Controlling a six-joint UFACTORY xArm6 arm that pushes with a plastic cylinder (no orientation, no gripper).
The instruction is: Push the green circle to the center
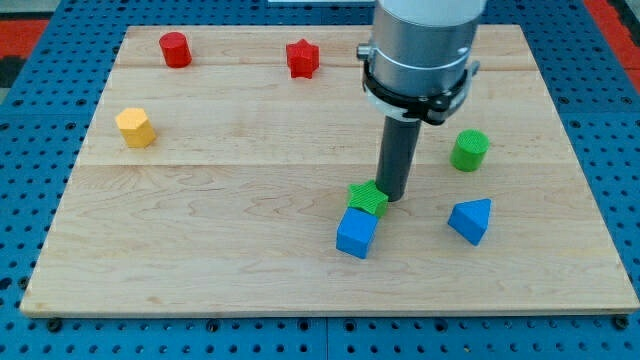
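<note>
**Tip at green star, green circle off to the right**

Hidden/cut off: arm body (420, 45) runs out of the view's top, only the grey cylinder, its black collar and the dark rod show. It covers a patch of board at the top edge, right of the red star; can't tell what's under it. My tip (393, 199) sits at the right edge of the green star (367, 198), touching or just about; contact line is too tight to call. No jaws on this rig, just a plain rod, so nothing to read as apart or clamped.

Task block: green circle (469, 150) is a short cylinder, upright, right of the rod and slightly above the tip, apart from it. Right of board centre.

Others:
- blue cube (356, 233) directly below the green star, touching it or very close
- blue triangular block (471, 219) below the green circle, apart from everything
- red cylinder (175, 49) top left
- red star (302, 58) top middle
- yellow block (135, 127) left side, looks hexagonal, shape not certain

Surface: light wooden board (200, 230), plank seams running left-right. It lies on a blue perforated plate (30, 330) with a regular hole grid. Red strips at the view's top corners, cut off.
</note>
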